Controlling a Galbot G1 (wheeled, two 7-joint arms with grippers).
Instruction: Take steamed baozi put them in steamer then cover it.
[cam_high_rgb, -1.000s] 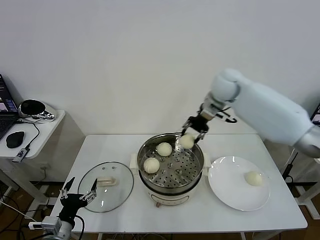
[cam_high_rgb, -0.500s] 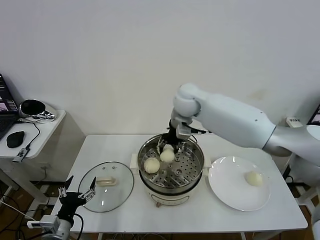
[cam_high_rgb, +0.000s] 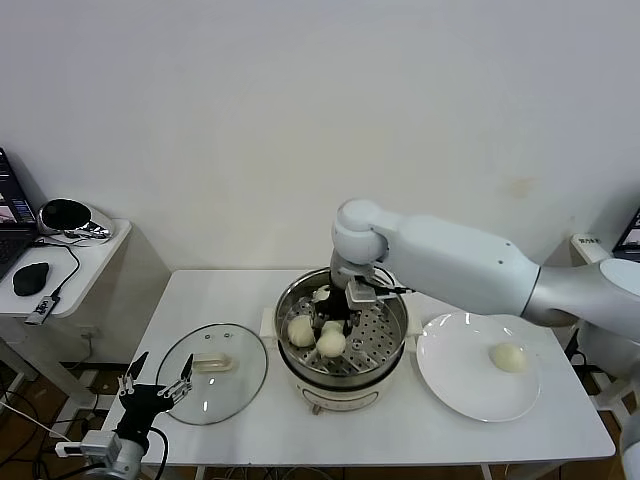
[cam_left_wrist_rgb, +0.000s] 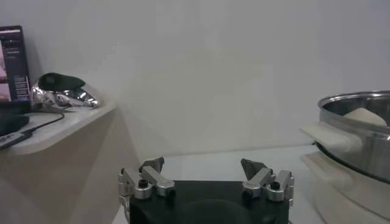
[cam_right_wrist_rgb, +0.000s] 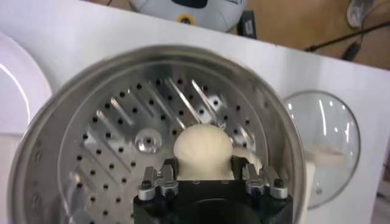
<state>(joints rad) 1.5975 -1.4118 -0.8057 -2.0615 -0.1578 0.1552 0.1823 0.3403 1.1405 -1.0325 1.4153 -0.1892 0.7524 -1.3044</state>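
Right tool (cam_right_wrist_rgb: 204, 176) grips a baozi (cam_right_wrist_rgb: 203, 146), hiding its underside.

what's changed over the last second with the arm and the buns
The right gripper, shut on a bun, swung from the steamer's far right rim leftward and down onto its tray, beside two buns already there. Unchanged: left gripper open by the lid, one bun on the plate.

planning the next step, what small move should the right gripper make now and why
Probably open the right gripper to release its baozi: it already sits low over the perforated tray inside the steamer, beside two other buns.
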